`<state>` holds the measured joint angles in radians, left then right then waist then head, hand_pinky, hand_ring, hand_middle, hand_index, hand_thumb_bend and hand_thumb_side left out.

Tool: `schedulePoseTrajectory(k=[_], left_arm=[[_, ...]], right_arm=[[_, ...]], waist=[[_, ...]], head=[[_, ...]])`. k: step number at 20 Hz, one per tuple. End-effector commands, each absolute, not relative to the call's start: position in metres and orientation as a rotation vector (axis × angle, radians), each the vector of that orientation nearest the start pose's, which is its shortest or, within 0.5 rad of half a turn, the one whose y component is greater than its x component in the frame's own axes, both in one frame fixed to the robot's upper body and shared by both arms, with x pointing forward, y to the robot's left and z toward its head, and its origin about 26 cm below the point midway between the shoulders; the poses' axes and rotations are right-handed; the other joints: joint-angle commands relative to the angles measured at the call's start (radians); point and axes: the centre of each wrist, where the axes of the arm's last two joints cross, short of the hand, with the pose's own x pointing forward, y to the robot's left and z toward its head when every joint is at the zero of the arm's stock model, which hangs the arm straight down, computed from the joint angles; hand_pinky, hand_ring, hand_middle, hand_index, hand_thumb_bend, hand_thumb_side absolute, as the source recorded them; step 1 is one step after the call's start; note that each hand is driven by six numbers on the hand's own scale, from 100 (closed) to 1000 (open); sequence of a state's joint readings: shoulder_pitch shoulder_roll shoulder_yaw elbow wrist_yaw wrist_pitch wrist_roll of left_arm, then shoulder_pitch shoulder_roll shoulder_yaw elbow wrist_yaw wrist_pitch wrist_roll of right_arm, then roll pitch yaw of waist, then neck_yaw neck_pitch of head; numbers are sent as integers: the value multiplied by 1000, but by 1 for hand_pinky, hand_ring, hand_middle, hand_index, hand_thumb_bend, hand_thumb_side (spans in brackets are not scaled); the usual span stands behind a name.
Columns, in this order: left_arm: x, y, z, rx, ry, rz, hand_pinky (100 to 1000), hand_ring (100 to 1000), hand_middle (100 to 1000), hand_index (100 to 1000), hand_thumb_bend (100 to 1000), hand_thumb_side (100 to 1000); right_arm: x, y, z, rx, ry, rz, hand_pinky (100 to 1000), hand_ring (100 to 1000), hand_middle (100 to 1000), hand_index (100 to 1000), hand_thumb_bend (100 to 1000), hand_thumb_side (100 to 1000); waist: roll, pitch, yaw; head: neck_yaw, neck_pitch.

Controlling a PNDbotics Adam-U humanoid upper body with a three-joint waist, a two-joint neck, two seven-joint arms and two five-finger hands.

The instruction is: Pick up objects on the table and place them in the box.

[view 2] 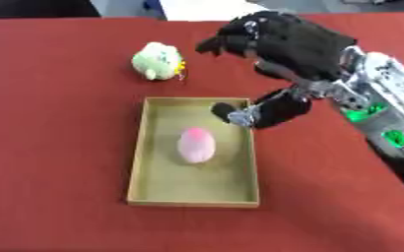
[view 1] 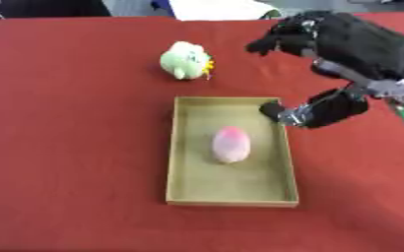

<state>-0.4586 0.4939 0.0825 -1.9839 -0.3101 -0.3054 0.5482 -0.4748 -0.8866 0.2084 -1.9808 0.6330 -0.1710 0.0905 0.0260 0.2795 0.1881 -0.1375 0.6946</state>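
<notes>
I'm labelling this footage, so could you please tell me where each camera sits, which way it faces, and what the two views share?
Left eye view: in the robot's head, looking down at the red table, the box mid-frame; the right hand enters from the upper right.
Right eye view: the head's other eye, same downward look; more of the right arm shows.
Shared: the pink object inside the box, the green plush toy beyond it.

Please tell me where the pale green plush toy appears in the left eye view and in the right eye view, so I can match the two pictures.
Left eye view: the pale green plush toy lies on the red tablecloth, upper centre, beyond the box's far edge.
Right eye view: it sits further left, upper left of centre, beyond the box's far left corner.
Shared landmark: the shallow box holding a pink egg-shaped object, with the right hand above its far right corner.
</notes>
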Motion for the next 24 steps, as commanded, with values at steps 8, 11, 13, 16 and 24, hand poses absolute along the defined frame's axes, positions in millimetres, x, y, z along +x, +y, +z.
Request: schedulePoseTrajectory(k=[8, 11, 13, 16, 24], left_arm=[[298, 294, 312, -1093, 3044, 407, 776, 697, 624, 775, 243, 429], [295, 295, 326, -1200, 3000, 624, 784, 709, 634, 785, 192, 445], [293, 295, 334, -1258, 2987, 783, 788, 716, 639, 788, 159, 443], [291, 293, 345, -1329, 2954, 1045, 799, 736, 657, 803, 125, 450], [319, 288, 366, -1389, 2753, 1735, 833, 788, 705, 850, 204, 468]], right_arm=[[278, -352, 290, 1728, 2747, -1006, 720, 796, 638, 829, 215, 577], [272, -366, 286, 1735, 2794, -788, 707, 801, 645, 824, 183, 609], [268, -374, 282, 1718, 2821, -686, 705, 803, 649, 821, 185, 630], [263, -383, 276, 1714, 2858, -592, 704, 804, 645, 816, 189, 642], [255, -397, 264, 1797, 2850, -452, 703, 801, 640, 807, 207, 643]], waist=[[21, 20, -60], [29, 27, -75], [35, 29, -86], [42, 31, -106], [50, 33, -133]], head=[[59, -41], [80, -31], [95, -26], [117, -16], [171, -2]])
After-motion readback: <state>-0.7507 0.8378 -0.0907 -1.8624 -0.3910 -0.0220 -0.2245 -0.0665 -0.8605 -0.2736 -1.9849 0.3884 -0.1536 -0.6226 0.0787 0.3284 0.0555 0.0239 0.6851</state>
